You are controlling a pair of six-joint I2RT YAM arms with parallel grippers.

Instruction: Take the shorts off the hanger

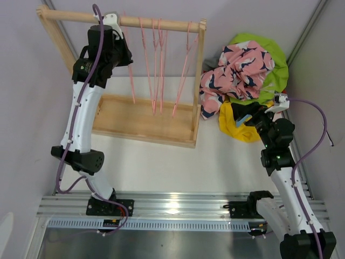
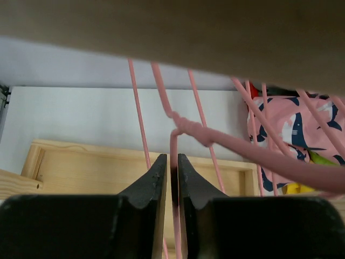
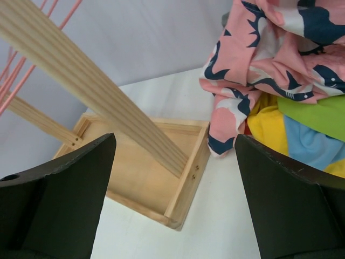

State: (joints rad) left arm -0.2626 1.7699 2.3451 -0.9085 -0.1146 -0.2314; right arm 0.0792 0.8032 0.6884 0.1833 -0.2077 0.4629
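Several bare pink hangers (image 1: 156,65) hang from the wooden rack's top rod (image 1: 156,22). My left gripper (image 1: 119,39) is up at the rod, shut on the thin wire of one pink hanger (image 2: 174,162), just below its twisted neck. The shorts lie in a pile to the right of the rack: pink patterned shorts (image 1: 237,73) on top, lime green (image 1: 272,65) behind, yellow (image 1: 237,127) in front, a bit of light blue (image 3: 312,145). My right gripper (image 1: 249,120) is open and empty, well above the table beside the pile's front edge.
The wooden rack has a tray-like base (image 1: 140,121) and an upright post (image 1: 200,70) on the right, close to the pile. Grey walls enclose the white table (image 1: 172,167). A metal rail (image 1: 172,208) runs along the near edge.
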